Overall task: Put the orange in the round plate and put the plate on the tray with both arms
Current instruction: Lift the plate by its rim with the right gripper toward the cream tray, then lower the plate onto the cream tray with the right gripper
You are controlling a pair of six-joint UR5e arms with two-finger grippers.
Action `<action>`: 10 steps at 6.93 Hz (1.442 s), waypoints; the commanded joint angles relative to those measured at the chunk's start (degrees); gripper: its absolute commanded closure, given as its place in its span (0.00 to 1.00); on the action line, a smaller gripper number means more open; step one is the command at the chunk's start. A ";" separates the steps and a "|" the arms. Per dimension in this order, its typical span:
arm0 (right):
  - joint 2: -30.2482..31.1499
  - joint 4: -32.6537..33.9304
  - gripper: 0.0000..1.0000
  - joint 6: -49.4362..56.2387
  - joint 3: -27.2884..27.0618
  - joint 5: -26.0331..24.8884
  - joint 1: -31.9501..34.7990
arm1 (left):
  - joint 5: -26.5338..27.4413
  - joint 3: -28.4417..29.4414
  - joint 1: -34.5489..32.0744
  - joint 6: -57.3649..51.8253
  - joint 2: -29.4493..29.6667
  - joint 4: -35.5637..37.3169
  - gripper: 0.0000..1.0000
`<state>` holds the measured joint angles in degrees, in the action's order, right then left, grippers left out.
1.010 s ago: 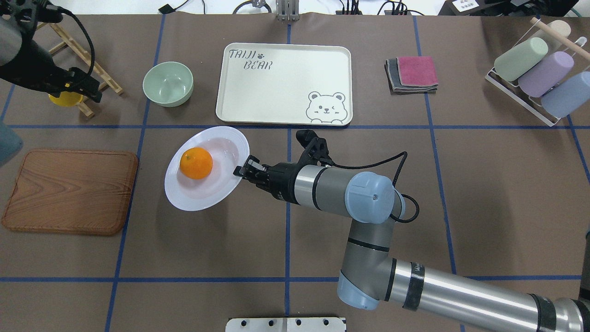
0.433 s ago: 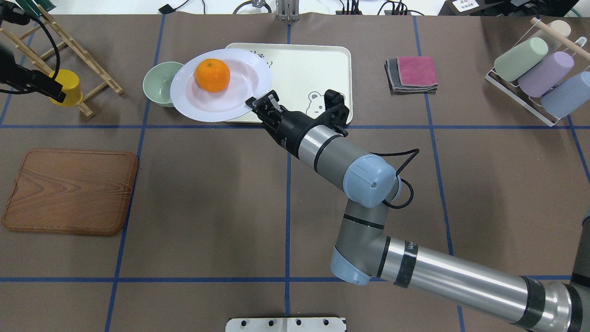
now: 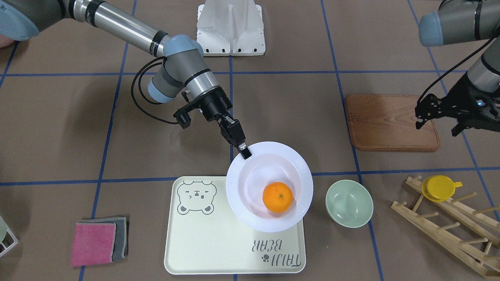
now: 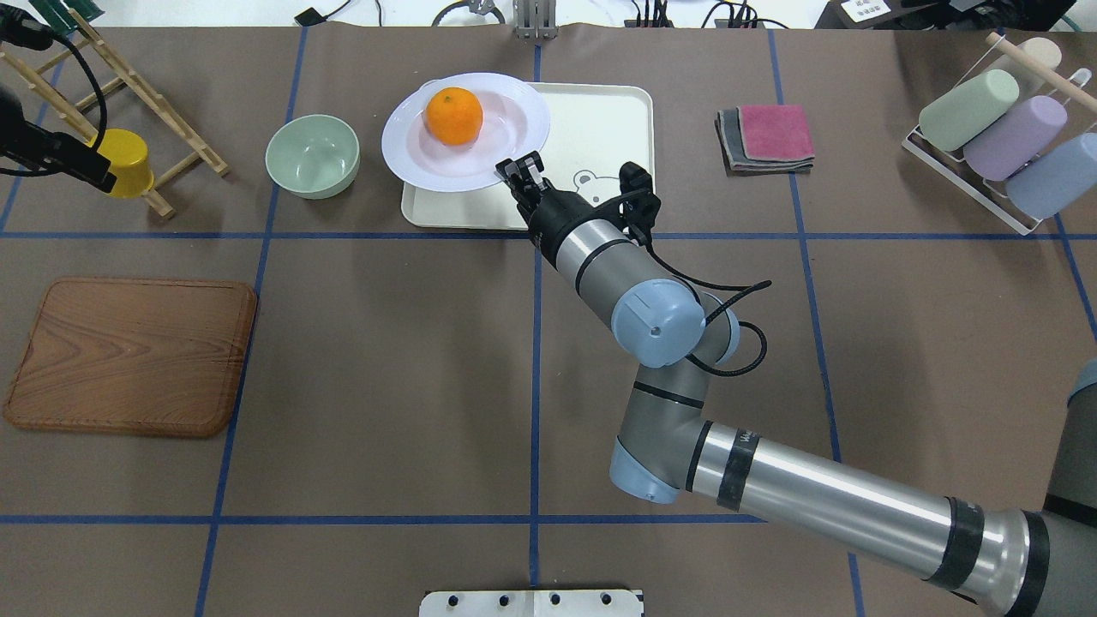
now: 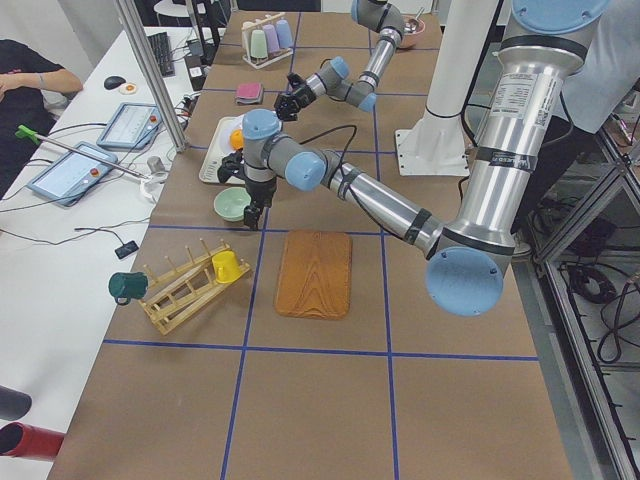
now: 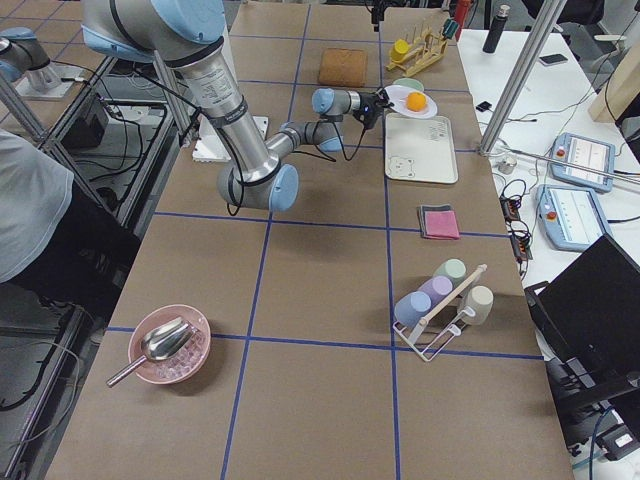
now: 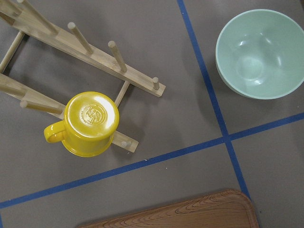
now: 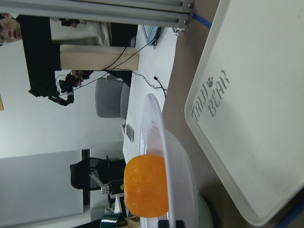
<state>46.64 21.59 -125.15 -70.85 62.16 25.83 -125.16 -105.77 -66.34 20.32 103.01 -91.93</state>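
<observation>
The orange (image 4: pixel 453 116) lies inside the white round plate (image 4: pixel 514 128). My right gripper (image 4: pixel 514 167) is shut on the plate's near rim and holds it above the far-left part of the cream tray (image 4: pixel 591 128). The plate overhangs the tray's left and far edges. The front-facing view shows the same grip (image 3: pixel 244 150) on the plate (image 3: pixel 265 164), with the orange (image 3: pixel 277 197) over the tray (image 3: pixel 218 238). In the right wrist view the orange (image 8: pixel 146 185) sits in the plate, clear of the tray below. My left gripper (image 3: pixel 436 127) hovers open and empty near the wooden board.
A pale-green bowl (image 4: pixel 312 156) stands just left of the tray. A wooden rack with a yellow cup (image 4: pixel 124 176) is at the far left and a wooden board (image 4: pixel 128 356) at the near left. Folded cloths (image 4: pixel 765 137) and a rack of cups (image 4: pixel 994 137) lie to the right.
My right gripper has carried the plate with the orange from the table's middle away from me and rightward, until it hangs over the tray. The left gripper has drawn back to the left.
</observation>
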 commanded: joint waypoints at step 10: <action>0.36 28.06 0.00 18.28 -3.09 23.63 6.32 | -0.09 1.36 -0.28 -0.45 0.00 -1.59 0.06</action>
<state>44.96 41.46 -116.68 -68.83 76.89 30.15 -125.17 -104.42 -66.55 19.95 102.93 -93.51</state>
